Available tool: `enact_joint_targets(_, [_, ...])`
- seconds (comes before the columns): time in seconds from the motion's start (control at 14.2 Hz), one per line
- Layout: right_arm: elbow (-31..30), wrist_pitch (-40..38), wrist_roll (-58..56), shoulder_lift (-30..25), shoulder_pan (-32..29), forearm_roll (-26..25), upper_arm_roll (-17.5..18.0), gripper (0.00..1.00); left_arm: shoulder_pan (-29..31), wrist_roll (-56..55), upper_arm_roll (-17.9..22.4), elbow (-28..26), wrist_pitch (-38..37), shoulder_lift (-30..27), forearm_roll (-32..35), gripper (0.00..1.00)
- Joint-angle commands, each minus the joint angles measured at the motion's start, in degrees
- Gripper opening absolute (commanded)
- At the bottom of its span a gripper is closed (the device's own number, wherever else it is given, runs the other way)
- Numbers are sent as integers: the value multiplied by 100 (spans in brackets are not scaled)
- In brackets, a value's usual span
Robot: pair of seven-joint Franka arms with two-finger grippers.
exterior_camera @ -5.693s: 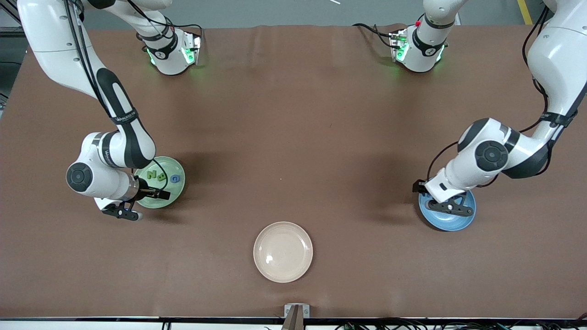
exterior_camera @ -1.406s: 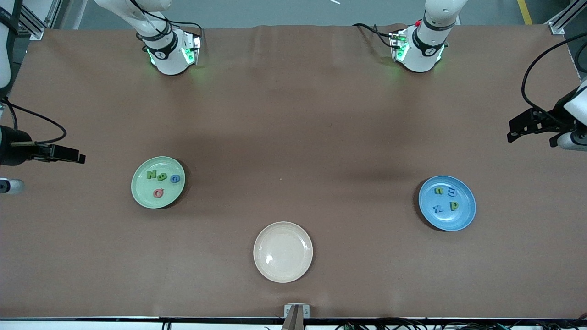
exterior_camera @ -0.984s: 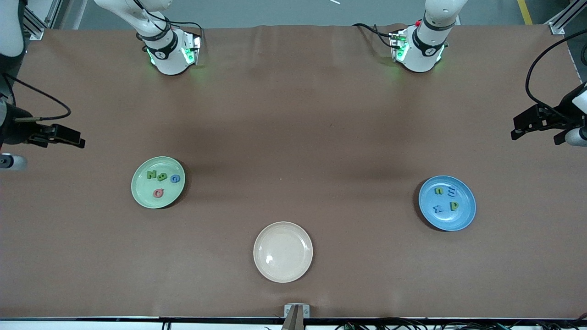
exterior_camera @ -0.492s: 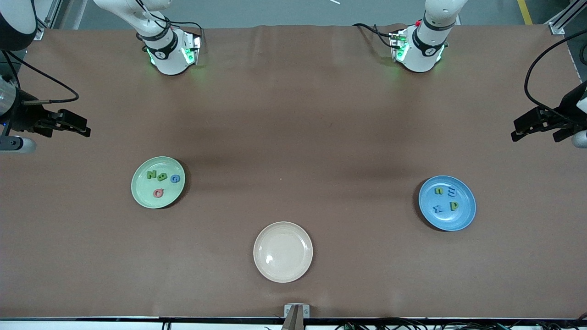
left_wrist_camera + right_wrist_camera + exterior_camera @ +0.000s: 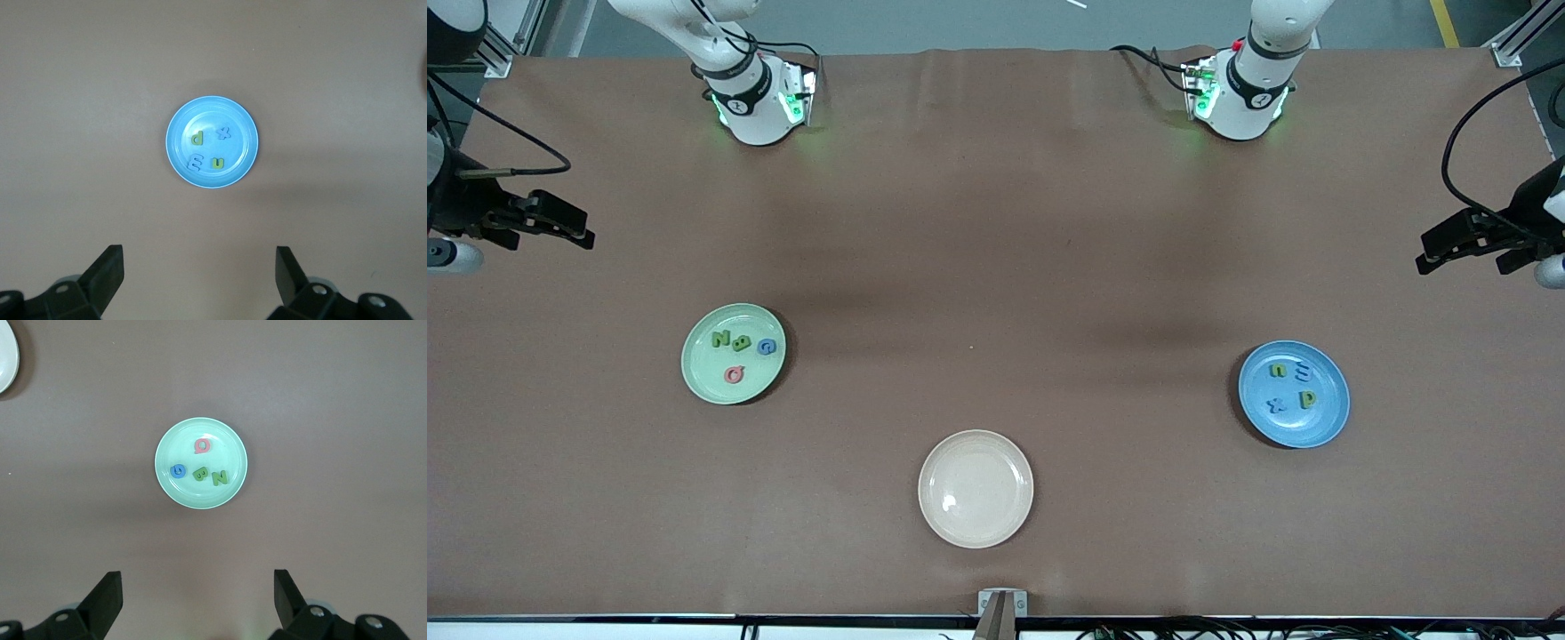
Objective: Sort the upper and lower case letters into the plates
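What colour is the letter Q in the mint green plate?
Pink; the letter Q shows best in the right wrist view.

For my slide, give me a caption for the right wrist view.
Open right tool above the mint green plate holding pink Q, blue G, green B and N.

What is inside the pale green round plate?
Four small toy letters lie in the pale green round plate: a pink Q, a blue G, a green B and a green N. Nothing covers them.

cream plate (image 5: 975, 488), brown table (image 5: 996, 222)
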Motion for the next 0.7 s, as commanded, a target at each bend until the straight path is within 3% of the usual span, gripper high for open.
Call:
enact_joint_targets(0.0, [-231,1,-29,-312,-20,-22,-5,100,-2,-38,-5,139,-101,-8,-135,100])
enact_joint_targets(0.63, [-257,-192,-20,-426,-20,13,39,100,16,-64,21,332,-48,-9,-47,100])
